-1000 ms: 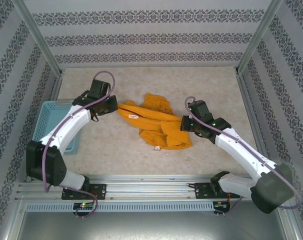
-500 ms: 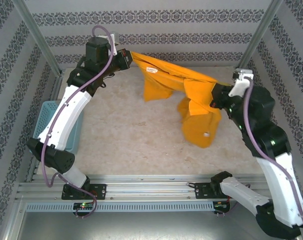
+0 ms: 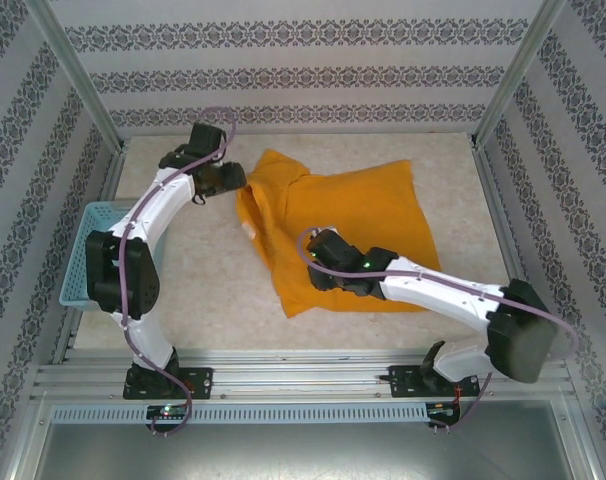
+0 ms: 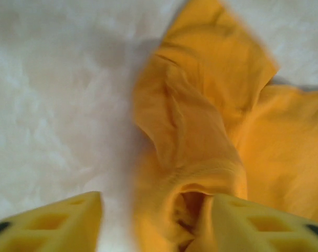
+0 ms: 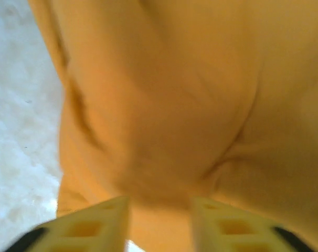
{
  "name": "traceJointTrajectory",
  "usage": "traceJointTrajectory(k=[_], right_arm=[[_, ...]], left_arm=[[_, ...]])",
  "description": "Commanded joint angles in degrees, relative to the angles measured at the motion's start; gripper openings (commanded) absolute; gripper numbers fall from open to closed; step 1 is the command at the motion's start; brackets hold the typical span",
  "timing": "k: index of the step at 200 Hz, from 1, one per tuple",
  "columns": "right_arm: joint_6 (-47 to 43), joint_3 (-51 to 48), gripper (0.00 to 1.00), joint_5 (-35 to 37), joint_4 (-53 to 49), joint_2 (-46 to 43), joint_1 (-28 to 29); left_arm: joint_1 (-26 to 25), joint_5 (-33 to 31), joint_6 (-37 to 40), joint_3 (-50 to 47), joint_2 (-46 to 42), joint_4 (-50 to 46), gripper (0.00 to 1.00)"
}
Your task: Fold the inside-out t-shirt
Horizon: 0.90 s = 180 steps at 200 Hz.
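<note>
Left arm: rises from its near-left base and extends to the far left. Left gripper [image 3: 227, 181] pitched down, fingers [image 4: 59, 223] set wide apart. Right arm: elbow folded at the near right, forearm reaching left to the centre. Right gripper [image 3: 316, 273] pitched down, fingers [image 5: 91, 226] parted, gap narrower

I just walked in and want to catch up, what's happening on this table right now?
Two robot arms are working on an orange t-shirt, spread mostly flat on the table, not yet folded. The left end effector is open at its bunched far-left corner. The right end effector is open over its near-left part.
</note>
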Motion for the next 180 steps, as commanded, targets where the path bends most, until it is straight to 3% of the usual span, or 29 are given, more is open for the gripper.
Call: traceJointTrajectory(k=[1,23,43,69,101,126,144,180], right_arm=[[0.5,4.9,0.52,2.6,0.1,-1.5,-1.4],[-2.0,4.2,0.6,1.4,-0.3,-4.5,-6.5],[-3.0,2.8,0.66,-1.4,-0.4,-5.7,-13.8],[-3.2,3.3,0.69,-5.9,-0.1,-2.7,-23.7],[-3.1,8.5,0.72,-8.9,0.5,6.2,-32.0],[-0.3,12.5,0.72,-8.9,-1.1,15.6,-36.4],[1.9,11.9,0.75,-6.1,-1.1,19.4,-36.9],[5.8,5.0,0.79,-8.0,2.3,20.7,-34.6]], left_arm=[[-2.2,-3.3,0.7,-6.9,-8.8,-2.2,0.7],[-8.0,-5.9,-0.7,-14.8,-15.6,0.1,0.78],[-16.0,-6.5,-3.7,-21.3,-18.9,3.3,0.79],[-26.1,-7.7,-9.1,-26.9,-17.2,7.1,0.8],[-31.4,-7.7,-14.5,-28.9,-11.1,12.8,0.79],[-30.9,-9.3,-16.4,-27.5,-6.8,12.8,0.78],[-26.5,-7.5,-16.6,-26.6,-4.0,11.5,0.72],[-18.8,-7.6,-11.0,-23.3,-0.7,11.2,0.65]])
